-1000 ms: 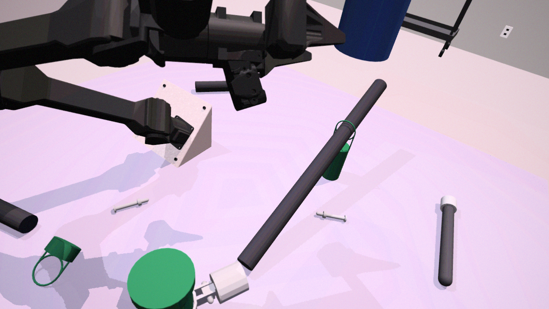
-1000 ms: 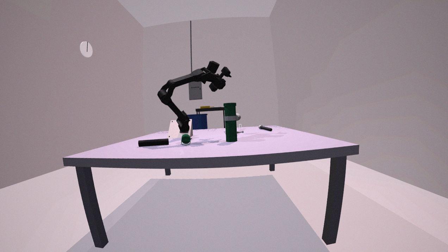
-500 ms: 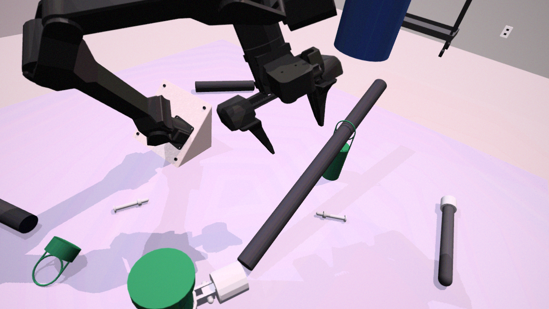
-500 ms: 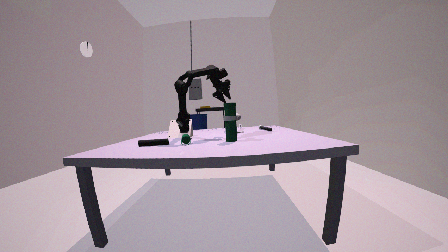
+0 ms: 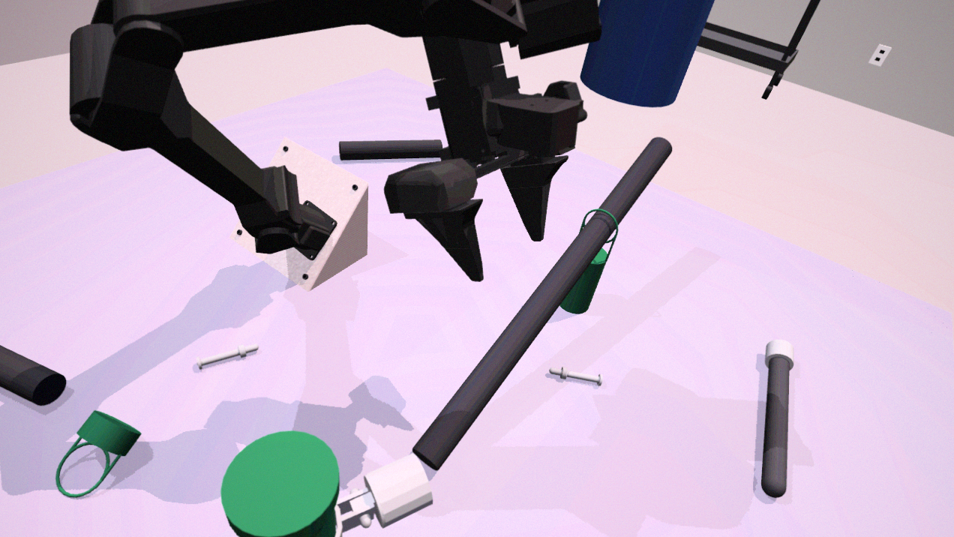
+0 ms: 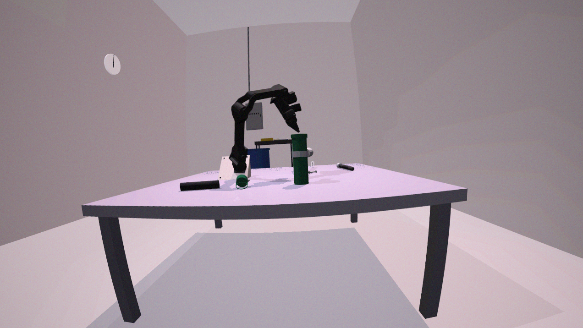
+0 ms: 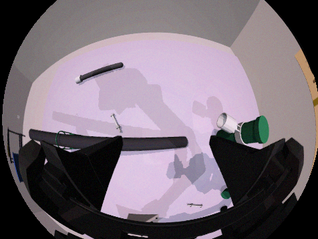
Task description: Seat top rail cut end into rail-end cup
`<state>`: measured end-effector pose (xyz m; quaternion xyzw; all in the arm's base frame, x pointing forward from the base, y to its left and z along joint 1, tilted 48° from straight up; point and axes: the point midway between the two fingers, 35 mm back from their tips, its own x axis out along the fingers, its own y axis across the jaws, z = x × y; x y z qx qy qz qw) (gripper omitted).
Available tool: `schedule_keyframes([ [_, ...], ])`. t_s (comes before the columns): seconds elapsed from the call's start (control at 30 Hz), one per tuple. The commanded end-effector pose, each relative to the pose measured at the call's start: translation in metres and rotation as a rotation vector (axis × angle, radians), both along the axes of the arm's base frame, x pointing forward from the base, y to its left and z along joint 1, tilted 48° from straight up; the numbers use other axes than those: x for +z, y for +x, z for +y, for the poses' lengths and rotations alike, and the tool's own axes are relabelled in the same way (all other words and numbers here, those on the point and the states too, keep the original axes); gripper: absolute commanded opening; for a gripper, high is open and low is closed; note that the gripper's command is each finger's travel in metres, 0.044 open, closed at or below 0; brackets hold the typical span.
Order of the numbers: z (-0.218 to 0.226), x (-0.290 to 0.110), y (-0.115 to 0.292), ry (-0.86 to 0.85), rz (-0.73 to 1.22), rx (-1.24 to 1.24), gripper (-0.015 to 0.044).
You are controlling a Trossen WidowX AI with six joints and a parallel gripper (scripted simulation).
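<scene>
The long dark rail (image 5: pixel 520 326) (image 7: pixel 150 143) slants through the green wire loop (image 5: pixel 598 210) on the small green post (image 5: pixel 582 293). Its cut end is outside the white end cup (image 5: pixel 400 490) (image 6: pixel 310 151) (image 7: pixel 227 122), with a gap between them in the wrist view. The cup hangs on the grey brace band (image 6: pixel 300 154) high on the big green post (image 5: pixel 280 483) (image 6: pixel 300 171) (image 7: pixel 250 133), below its cap. My gripper (image 5: pixel 507 259) (image 6: pixel 298 131) is open and empty, pointing down above the table. The rail passes below one finger in the wrist view; no contact shows.
A loose green loop cap (image 5: pixel 109 433) (image 6: pixel 241 180) and white bolts (image 5: pixel 226 355) (image 5: pixel 576 376) lie on the table (image 6: pixel 265 211). A short dark rod with a white end (image 5: pixel 778 413) (image 7: pixel 101 71) lies farther right. Thick dark tubes (image 5: pixel 390 150) (image 6: pixel 200 185) lie beyond the arm's wedge base (image 5: pixel 350 229) and at left.
</scene>
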<state>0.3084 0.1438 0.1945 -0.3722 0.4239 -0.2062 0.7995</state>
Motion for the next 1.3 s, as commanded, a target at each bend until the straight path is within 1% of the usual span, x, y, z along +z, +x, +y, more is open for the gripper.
schedule_keyframes([
  [0.0, -0.017, 0.014, 0.009, -0.098, 0.097, 0.075, 0.044],
  [0.23, -0.059, 0.049, 0.024, -0.395, 0.401, 0.291, 0.044],
  [0.47, -0.105, 0.085, 0.029, -0.694, 0.733, 0.477, 0.044],
  [0.53, -0.114, 0.091, 0.029, -0.748, 0.799, 0.509, 0.044],
  [0.97, -0.116, 0.091, 0.029, -0.754, 0.808, 0.513, 0.044],
  [1.07, -0.125, 0.083, 0.031, -0.751, 0.809, 0.513, 0.044],
  [1.27, -0.157, 0.055, 0.033, -0.754, 0.806, 0.512, 0.044],
])
